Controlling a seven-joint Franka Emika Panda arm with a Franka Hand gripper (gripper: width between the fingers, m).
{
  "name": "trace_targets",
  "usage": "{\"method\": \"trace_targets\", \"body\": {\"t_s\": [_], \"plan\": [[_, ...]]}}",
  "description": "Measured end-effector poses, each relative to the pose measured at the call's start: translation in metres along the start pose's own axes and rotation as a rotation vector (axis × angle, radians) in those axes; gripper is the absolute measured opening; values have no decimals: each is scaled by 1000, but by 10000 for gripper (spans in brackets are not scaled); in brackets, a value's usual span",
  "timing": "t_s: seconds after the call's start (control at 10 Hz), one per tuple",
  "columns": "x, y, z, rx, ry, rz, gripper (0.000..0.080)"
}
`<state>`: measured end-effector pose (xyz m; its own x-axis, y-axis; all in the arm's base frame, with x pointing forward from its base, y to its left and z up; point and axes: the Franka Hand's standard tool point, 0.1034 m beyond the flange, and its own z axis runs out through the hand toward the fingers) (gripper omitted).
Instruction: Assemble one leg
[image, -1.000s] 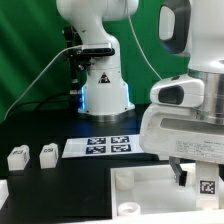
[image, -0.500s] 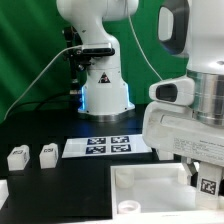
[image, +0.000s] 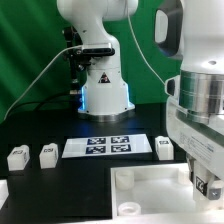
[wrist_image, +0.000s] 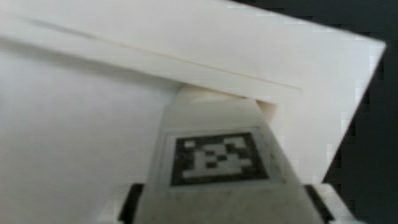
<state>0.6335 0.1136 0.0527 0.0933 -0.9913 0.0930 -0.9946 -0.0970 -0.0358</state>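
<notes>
In the exterior view, the gripper (image: 203, 180) hangs over the white panel (image: 150, 187) by its near corner on that view's right, clamped on a leg (image: 207, 185). The wrist view shows the leg (wrist_image: 222, 150) between the fingers (wrist_image: 128, 203), its long axis pointing away toward the panel's raised rim (wrist_image: 196, 65).

So I count four legs total: two (image: 17, 156) (image: 47, 153) at the exterior view's lower left, one (image: 164, 148) at middle right beside the strip, and one (image: 207, 185) at the lower right edge. Plus one marker board (image: 105, 146) with four tags, and one big white panel (image: 150, 192).
</notes>
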Motion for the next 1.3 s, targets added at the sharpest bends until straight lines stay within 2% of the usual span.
{"method": "trace_targets", "body": {"t_s": [0.2,0.3,0.4,0.6,0.7,0.8,0.9,1.0,1.2,1.3], "plan": [[-1,4,0,56,-31,305,291],[-2,5,0,112,-52,420,296],[-2,6,0,138,-62,456,301],[-1,6,-1,144,-61,468,301],[-3,6,0,143,-61,463,402],[-3,7,0,143,-60,447,402],[-3,7,0,143,-60,447,574],[-3,7,0,143,-60,446,634],[-6,6,-4,151,-57,299,645],[-9,5,-11,164,-59,215,648]]}}
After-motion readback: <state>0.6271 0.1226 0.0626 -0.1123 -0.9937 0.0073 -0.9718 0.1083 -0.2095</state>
